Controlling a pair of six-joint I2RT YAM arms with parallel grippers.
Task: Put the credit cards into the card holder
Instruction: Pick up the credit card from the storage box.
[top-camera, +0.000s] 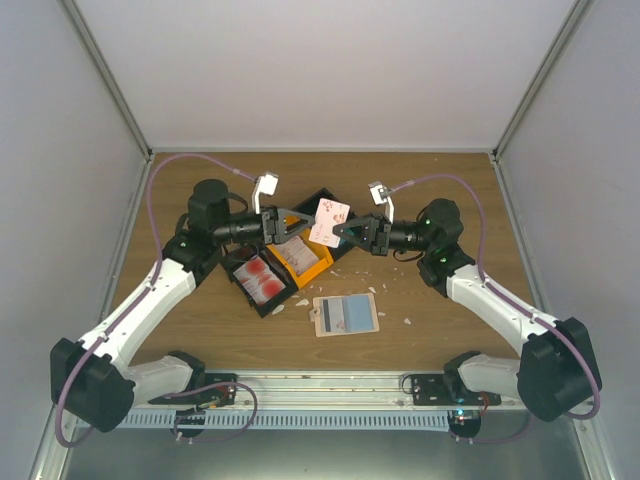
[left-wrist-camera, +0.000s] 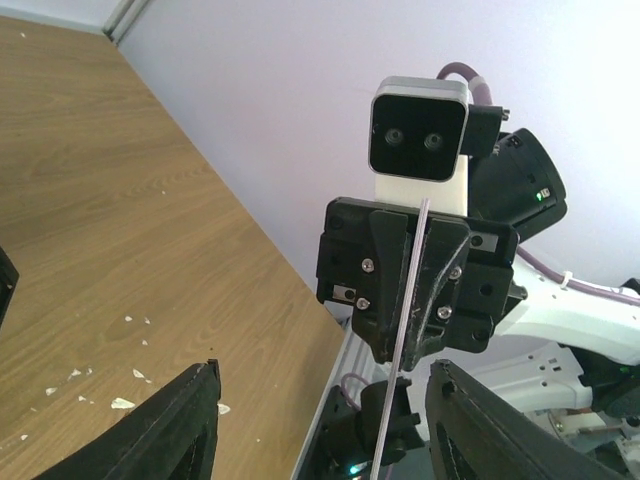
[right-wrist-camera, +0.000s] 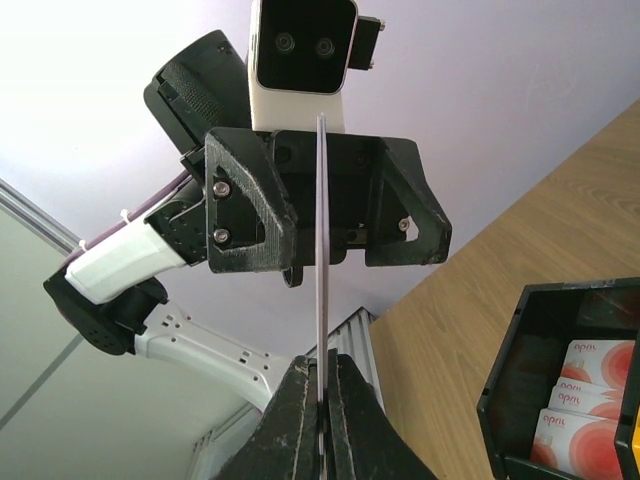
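Note:
My right gripper (top-camera: 342, 230) is shut on a pale pinkish-grey credit card (top-camera: 329, 220) and holds it flat above the trays. In the right wrist view the card (right-wrist-camera: 321, 250) shows edge-on, clamped between the shut fingertips (right-wrist-camera: 322, 372). My left gripper (top-camera: 300, 222) faces it, open, its jaws on either side of the card's far edge without touching. In the left wrist view the card (left-wrist-camera: 405, 350) runs as a thin line between the partly open gripper (left-wrist-camera: 325, 368). The card holder (top-camera: 345, 313) lies open and flat on the table, blue-grey pockets up.
Joined black and orange trays (top-camera: 243, 284) sit under the grippers. White cards with red blotches (top-camera: 260, 278) lie in the black tray, also in the right wrist view (right-wrist-camera: 585, 405); a pinkish card (top-camera: 298, 255) lies in the orange one. Small white scraps (top-camera: 408, 321) dot the table.

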